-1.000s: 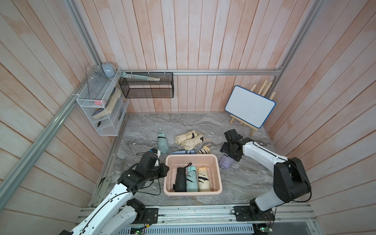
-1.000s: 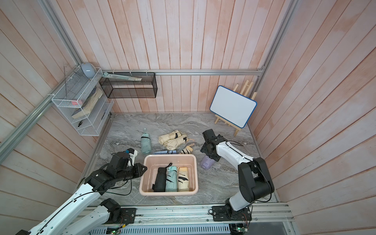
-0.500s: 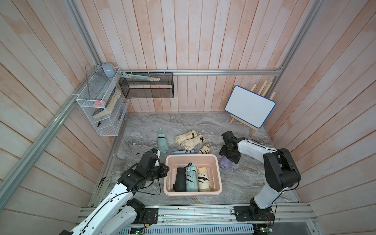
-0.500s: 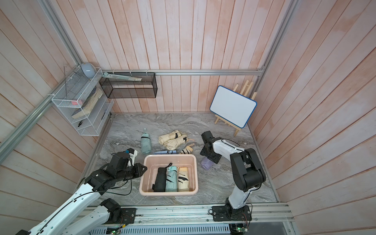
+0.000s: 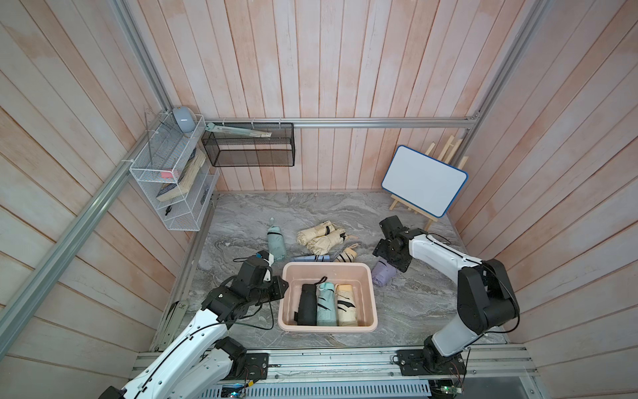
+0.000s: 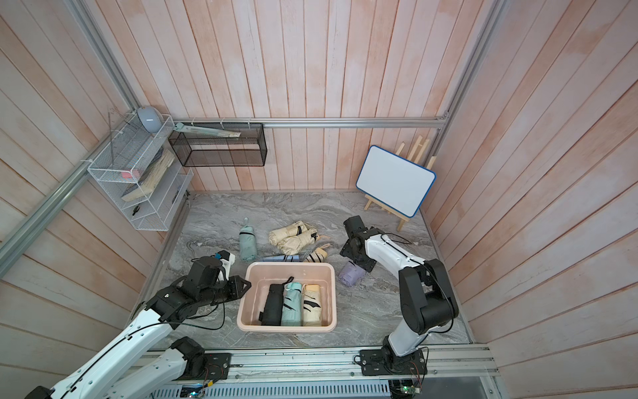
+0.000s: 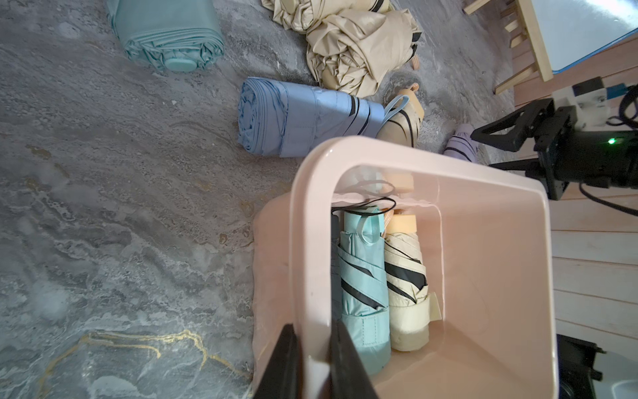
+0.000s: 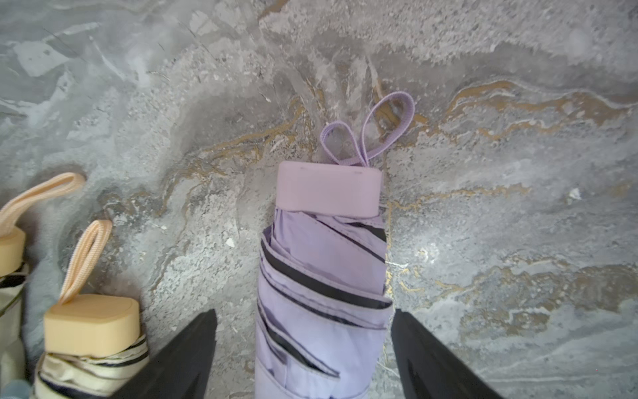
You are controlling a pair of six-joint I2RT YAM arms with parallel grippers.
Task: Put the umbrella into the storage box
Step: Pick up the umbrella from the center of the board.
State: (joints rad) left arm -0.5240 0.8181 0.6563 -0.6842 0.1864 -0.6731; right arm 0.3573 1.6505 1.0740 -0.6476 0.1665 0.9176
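The storage box [image 5: 328,265] [image 6: 290,264] is a pale pink tub holding a black [image 5: 306,304], a teal [image 5: 326,304] and a cream umbrella [image 5: 346,304] side by side. My left gripper [image 5: 281,286] [image 7: 312,331] is shut on the box's left rim [image 7: 414,152], one finger outside the wall and one inside. Just right of the box, a purple folded umbrella [image 5: 382,274] [image 8: 321,276] lies on the marble floor. My right gripper [image 5: 392,259] [image 8: 303,312] is open over it, a finger on each side with a gap to the fabric.
Loose umbrellas lie behind the box: a grey-green one [image 5: 276,243], a cream bundle [image 5: 322,236], a blue one [image 5: 310,258] and a cream striped one [image 5: 346,255]. A whiteboard on an easel [image 5: 423,184] stands back right. A white wire rack [image 5: 172,179] and a black mesh basket [image 5: 252,148] hang on the walls.
The right arm's elbow has swung while its gripper stayed over the purple umbrella, dropping slightly toward it. The left arm and the box have shifted slightly to the right.
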